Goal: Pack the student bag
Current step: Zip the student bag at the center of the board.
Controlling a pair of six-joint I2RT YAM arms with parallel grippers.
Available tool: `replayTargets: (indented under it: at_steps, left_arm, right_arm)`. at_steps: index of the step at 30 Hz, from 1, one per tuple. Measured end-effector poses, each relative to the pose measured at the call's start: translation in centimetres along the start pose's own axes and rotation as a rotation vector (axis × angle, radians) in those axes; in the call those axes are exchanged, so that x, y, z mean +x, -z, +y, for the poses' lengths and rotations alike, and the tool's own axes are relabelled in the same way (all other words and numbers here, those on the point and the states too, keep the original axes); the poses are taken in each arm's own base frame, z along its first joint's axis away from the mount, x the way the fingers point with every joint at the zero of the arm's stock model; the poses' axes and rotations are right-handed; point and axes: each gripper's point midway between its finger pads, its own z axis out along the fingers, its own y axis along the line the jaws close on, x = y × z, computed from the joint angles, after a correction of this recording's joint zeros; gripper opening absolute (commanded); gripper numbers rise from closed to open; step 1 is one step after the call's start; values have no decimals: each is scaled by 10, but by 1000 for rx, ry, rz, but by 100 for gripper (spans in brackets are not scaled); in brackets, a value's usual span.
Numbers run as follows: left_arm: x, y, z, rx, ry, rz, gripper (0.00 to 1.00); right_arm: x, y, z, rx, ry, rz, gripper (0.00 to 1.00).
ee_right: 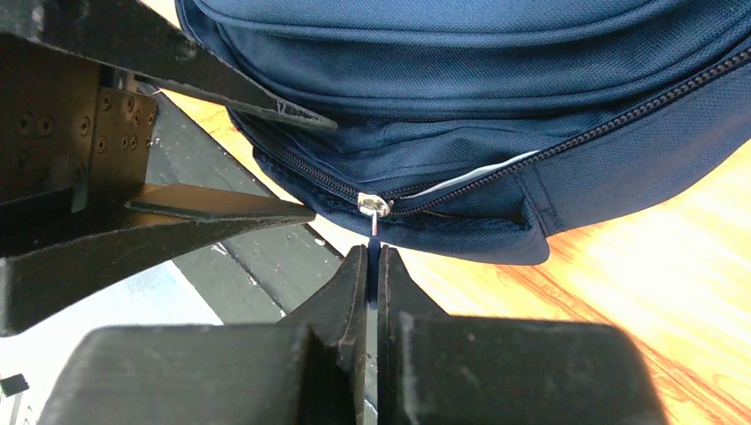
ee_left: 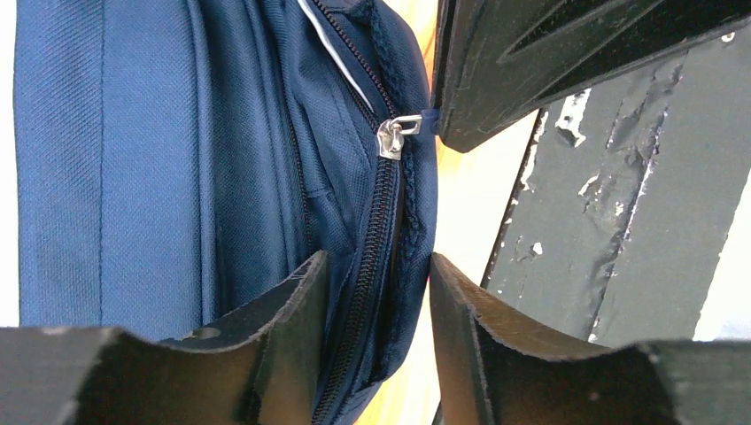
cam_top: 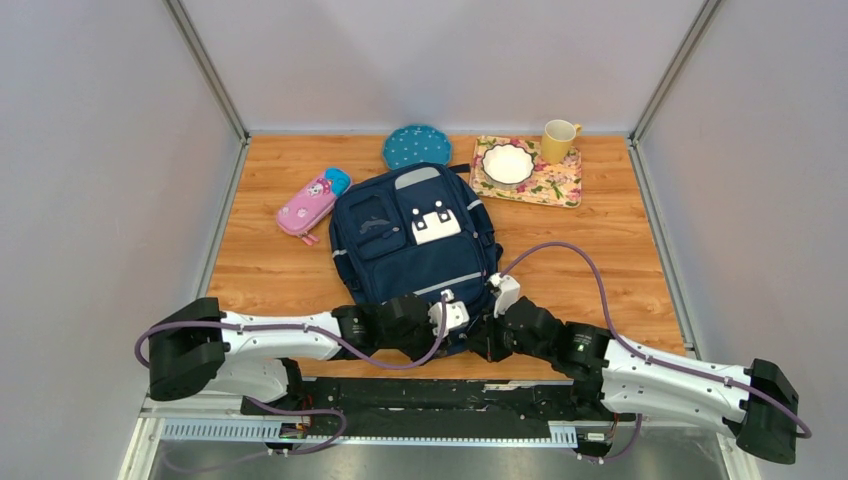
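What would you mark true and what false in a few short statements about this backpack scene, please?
1. The jaws of the right gripper are shut on the zipper pull of the student bag. True.
2. The pink pencil case lies inside the bag. False: it lies on the table, left of the bag.
3. The white bowl sits on the floral tray. True.
4. The yellow mug stands on the teal plate. False: it stands by the tray's far corner, apart from the plate.
5. The jaws of the left gripper are shut. False: they stand open astride the bag's zipper edge.
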Motion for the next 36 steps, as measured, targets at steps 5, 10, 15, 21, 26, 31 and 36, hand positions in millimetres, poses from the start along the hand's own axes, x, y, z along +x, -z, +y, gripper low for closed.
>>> replayTargets:
  at_steps: [5,10,15,21,26,31,36]
  left_arm:
    - [4,-5,-3,15,12,21,0]
    - [4,-5,-3,13,21,34,0]
    - [7,7,2,-28,58,-17,0]
    - [26,37,9,-92,123,-109,0]
    - [40,53,16,-143,193,-159,7]
    - [44,65,23,-187,255,-196,13]
    - [39,76,30,-229,278,-240,0]
  right_arm:
    - [0,0,0,2,0,-1,0]
    - [-1,1,-4,20,-9,-9,0]
    - [-4,0,-2,16,-39,-26,0]
    - [-8,-3,3,2,-64,-40,0]
    - [-7,-8,3,9,-66,-33,0]
    - [-5,-12,2,15,-67,-24,0]
    - [-5,-14,0,27,-103,-35,0]
